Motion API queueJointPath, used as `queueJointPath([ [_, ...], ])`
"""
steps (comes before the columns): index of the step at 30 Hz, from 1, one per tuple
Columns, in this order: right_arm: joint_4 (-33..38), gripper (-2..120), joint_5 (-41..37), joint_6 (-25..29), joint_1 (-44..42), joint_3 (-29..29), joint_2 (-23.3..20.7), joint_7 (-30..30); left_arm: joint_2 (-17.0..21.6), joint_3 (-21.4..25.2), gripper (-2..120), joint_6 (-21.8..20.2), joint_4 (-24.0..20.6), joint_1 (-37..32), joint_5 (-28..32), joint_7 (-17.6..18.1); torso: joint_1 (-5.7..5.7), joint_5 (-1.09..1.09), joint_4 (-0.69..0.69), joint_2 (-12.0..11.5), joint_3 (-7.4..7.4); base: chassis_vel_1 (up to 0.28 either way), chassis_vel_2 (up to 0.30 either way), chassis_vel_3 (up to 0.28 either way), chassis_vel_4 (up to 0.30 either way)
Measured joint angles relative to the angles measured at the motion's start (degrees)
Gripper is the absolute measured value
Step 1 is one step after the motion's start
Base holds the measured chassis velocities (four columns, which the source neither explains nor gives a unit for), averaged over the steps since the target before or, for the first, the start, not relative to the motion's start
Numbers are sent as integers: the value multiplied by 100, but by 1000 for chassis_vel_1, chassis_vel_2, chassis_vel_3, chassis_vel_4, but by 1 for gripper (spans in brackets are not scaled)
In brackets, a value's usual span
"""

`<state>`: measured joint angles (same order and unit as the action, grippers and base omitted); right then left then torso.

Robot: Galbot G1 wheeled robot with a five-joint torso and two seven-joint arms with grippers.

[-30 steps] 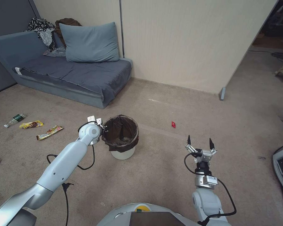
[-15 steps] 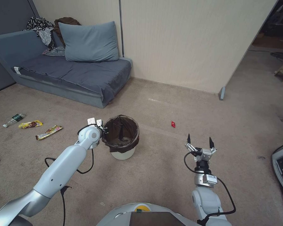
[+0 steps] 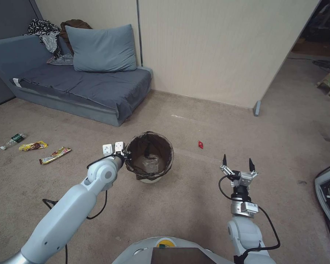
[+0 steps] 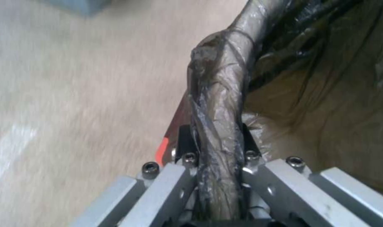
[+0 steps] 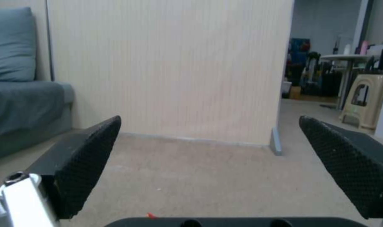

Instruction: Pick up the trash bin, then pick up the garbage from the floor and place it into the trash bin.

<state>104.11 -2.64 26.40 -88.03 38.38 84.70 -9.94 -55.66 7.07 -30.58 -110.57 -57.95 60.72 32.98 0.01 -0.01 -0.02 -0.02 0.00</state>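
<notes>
Bin-pickup step in hand, by the look of it. Left end effector clamped on the bin at the rim side nearest the wrappers, fingers pinching the brown liner where it folds over the edge. Bin on the carpet in front of the sofa, nearer the robot, and tilted, with the mouth turned up toward the head camera and the pale bottom showing inside; whether fully clear of the floor, cannot tell.

Right end effector held about level to the right of the bin, well apart from it, fingers spread wide, nothing between them.

Garbage not yet gathered: red scrap on the carpet right of the bin, beyond the right end effector; two wrappers and a small bottle well left of the bin, in front of the sofa.

Next move likely calls for a firm, steady carry of the bin, since a grip on one rim edge lets it swing, then a low reach with the free arm for the red scrap.

Left wrist view: the pinch itself, close up, with liner bunched between the fingers. Head view: the litter's spread around the bin. Right wrist view: wall, part of the sofa and a cluttered room beyond the wall end.
</notes>
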Motion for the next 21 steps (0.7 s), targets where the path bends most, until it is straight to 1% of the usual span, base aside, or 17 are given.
queueJointPath([
  [2, 29, 100, 0, -6, -4, 23, 12, -3, -83, 129, 2, 129, -181, -184, -232, -109, 0, 0, -1, 0, 0, 0, 0, 0, 0],
  [3, 29, 100, 0, -6, -4, 23, 12, -3, -83, 129, 2, 129, -181, -184, -232, -109, 0, 0, -1, 0, 0, 0, 0, 0, 0],
  [4, 42, 100, 0, -11, -8, 43, 17, -5, -147, 236, 2, 185, -323, -334, -387, -145, 0, 0, -1, 0, -1, 0, 0, 0, 0],
  [6, 48, 100, 1, -13, -9, 53, 17, -6, -181, 294, 2, 197, -396, -415, -440, -152, 0, 0, 0, 0, -1, 0, 0, 0, 0],
  [9, 52, 100, 2, -22, -1, 83, 16, -10, -331, 558, 2, 251, -750, -810, -662, -157, 0, 1, 0, 1, -1, 0, 0, 0, 0],
  [10, 52, 100, 2, -22, -1, 83, 16, -10, -331, 558, 2, 251, -750, -810, -662, -157, 0, 1, 0, 1, -1, 0, 0, 0, 0],
  [12, 52, 100, 4, -30, 6, 98, 17, -16, -440, 697, 2, 418, -928, -1145, -1058, -258, 0, 1, 1, 1, -1, 0, 0, 0, 0],
  [13, 52, 100, 4, -30, 6, 98, 17, -16, -440, 697, 2, 418, -928, -1145, -1058, -258, 0, 1, 1, 1, -1, 0, 0, 0, 0],
  [15, 52, 100, 13, -35, 9, 104, 18, -21, -553, 824, 2, 642, -1065, -1495, -1443, -394, -1, 1, 1, 1, -1, 0, 0, 0, 0],
  [16, 52, 100, 13, -35, 9, 104, 18, -21, -553, 824, 2, 642, -1065, -1495, -1443, -394, -1, 1, 1, 1, -1, 0, 0, 0, 0],
  [19, 51, 100, 22, -38, 6, 120, 14, -24, -729, 985, 2, 892, -1135, -1907, -1836, -523, -1, 1, 2, 1, -1, 0, 0, 0, 0],
  [21, 52, 100, 25, -41, 4, 124, 12, -25, -793, 1020, 2, 950, -1153, -2045, -1951, -550, -1, 2, 2, 1, -1, 0, 0, 0, 0],
])
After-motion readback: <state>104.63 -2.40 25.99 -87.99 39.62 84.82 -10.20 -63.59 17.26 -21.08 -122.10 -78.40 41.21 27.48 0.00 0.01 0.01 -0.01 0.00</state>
